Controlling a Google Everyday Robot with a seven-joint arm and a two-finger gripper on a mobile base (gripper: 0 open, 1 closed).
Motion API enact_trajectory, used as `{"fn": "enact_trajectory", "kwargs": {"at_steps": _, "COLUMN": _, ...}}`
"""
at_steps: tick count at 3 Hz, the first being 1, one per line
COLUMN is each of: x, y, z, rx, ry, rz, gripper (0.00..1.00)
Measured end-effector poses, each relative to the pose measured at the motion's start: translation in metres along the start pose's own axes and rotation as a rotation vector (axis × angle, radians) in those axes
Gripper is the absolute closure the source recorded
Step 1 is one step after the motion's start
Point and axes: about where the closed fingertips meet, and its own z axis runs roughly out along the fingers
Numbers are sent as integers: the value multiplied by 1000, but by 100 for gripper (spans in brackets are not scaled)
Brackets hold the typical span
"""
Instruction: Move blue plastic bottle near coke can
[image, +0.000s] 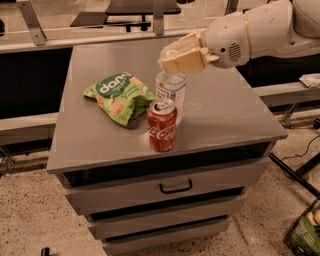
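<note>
The gripper (182, 56) is held right at the top of the blue plastic bottle (171, 91), whose cap is hidden by it; it is partly spread, but whether the bottle is gripped cannot be told. The bottle is seen upright on the grey cabinet top (225, 110), clear and faintly bluish, with a white label. The coke can (162, 125) is set just in front of it, covering its lower part; contact cannot be judged. A green snack bag (119, 95) is laid just left of both. Open surface is left on the right side up to the edge. The can is placed near the front edge, above the drawers (170, 187).
</note>
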Motion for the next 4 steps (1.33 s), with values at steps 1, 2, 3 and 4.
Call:
{"fn": "enact_trajectory", "kwargs": {"at_steps": 1, "x": -1, "y": 1, "z": 2, "rx": -4, "ry": 0, "rz": -2, "gripper": 35}}
{"fn": "enact_trajectory", "kwargs": {"at_steps": 2, "x": -3, "y": 2, "z": 4, "rx": -8, "ry": 0, "rz": -4, "gripper": 12}}
{"fn": "enact_trajectory", "kwargs": {"at_steps": 3, "x": -4, "y": 3, "z": 6, "rx": -12, "ry": 0, "rz": -6, "gripper": 0}}
{"fn": "enact_trajectory", "kwargs": {"at_steps": 4, "x": -4, "y": 4, "z": 5, "rx": -16, "ry": -10, "rz": -9, "gripper": 0}}
